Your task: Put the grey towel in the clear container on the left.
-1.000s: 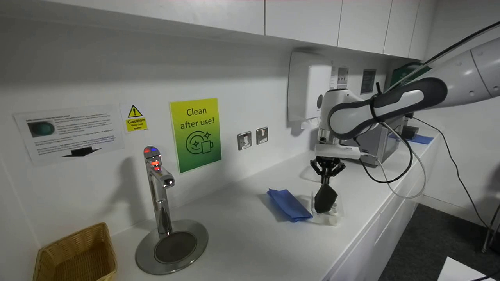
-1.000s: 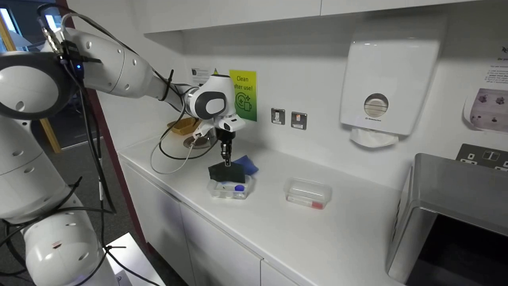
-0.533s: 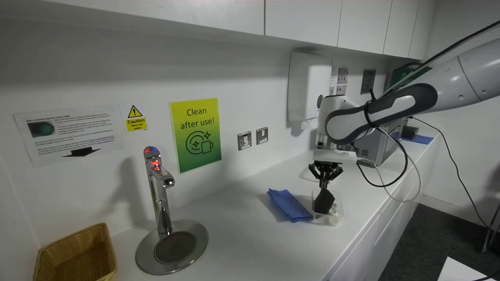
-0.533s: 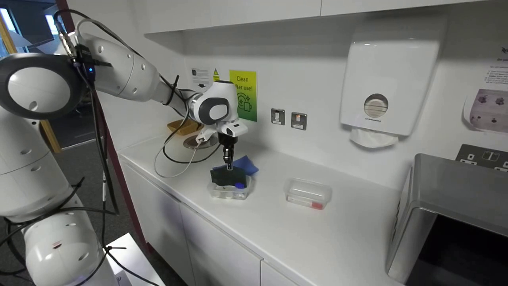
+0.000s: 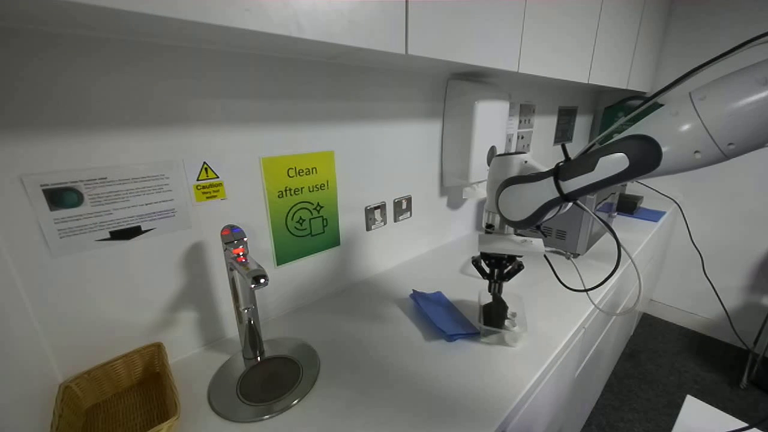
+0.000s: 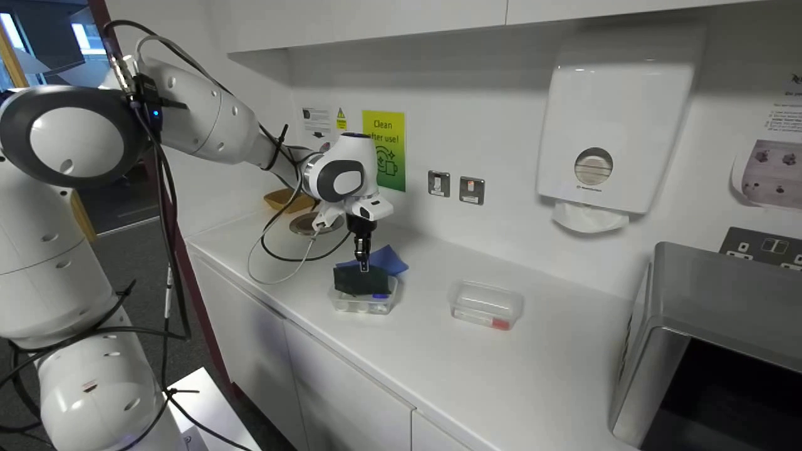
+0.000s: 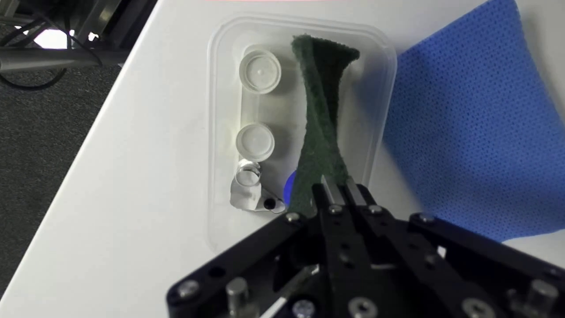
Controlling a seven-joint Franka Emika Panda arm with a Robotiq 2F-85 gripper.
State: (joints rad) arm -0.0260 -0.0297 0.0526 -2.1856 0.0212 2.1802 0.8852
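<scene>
Because the dark green towel [image 7: 318, 152] looks soft and light, its top edge, where the tool [image 7: 342, 190] pinches it, seems good to hold.

The towel [image 7: 320, 128] is dark green, the cloth [image 7: 476, 132] blue (dotted darker), the sign [image 5: 301, 207] yellow-to-green

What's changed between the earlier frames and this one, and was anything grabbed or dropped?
The jaws and the dark towel pinched in them have moved downward; the towel's lower part now appears to be inside the clear container, though contact with its floor is unclear. Nothing was newly grasped or released. The container, the blue cloth and the separate clear tub stayed put.
</scene>
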